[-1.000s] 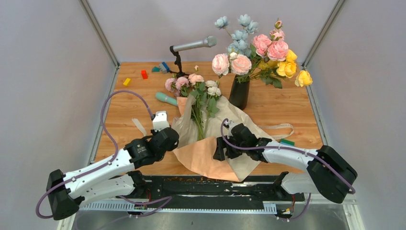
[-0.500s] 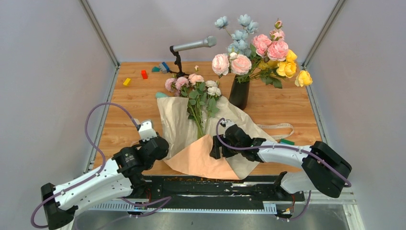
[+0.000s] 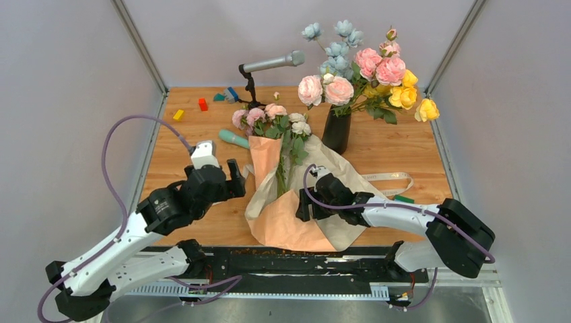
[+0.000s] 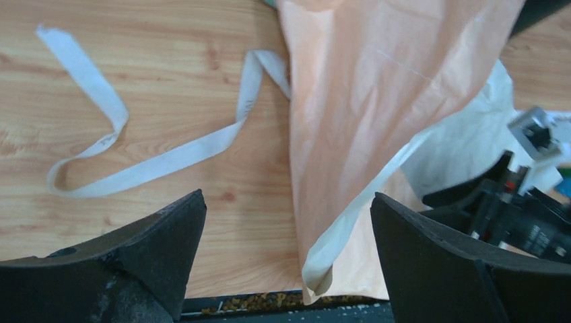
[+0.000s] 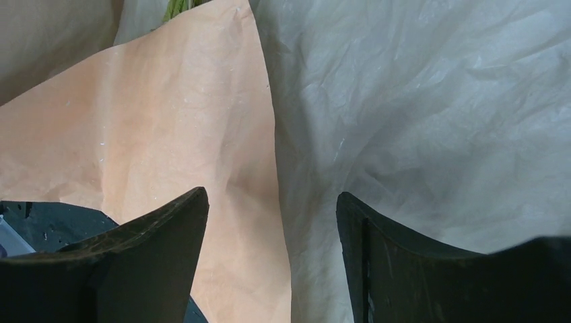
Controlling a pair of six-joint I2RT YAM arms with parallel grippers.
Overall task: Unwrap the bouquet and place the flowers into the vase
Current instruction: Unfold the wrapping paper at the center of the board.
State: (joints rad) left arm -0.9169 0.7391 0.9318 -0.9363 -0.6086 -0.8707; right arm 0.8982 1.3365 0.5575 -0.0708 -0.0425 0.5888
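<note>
The bouquet lies untied mid-table, its peach paper folded over beige inner paper. Pink and cream flowers on green stems poke out at the far end. The black vase stands just right of them, holding large pink, blue and yellow blooms. My left gripper hangs open at the paper's left edge; in its wrist view the open left gripper frames the peach flap, holding nothing. My right gripper stands open over the paper; the right gripper straddles the peach-beige seam.
A loose cream ribbon lies on the wood left of the paper, another ribbon to the right. A microphone on a stand, a teal object and small red and yellow blocks sit at the back.
My left gripper pulled the paper's left flap outward, then opened and let it go. The flap stands up left of the stems. The right gripper barely moved.
</note>
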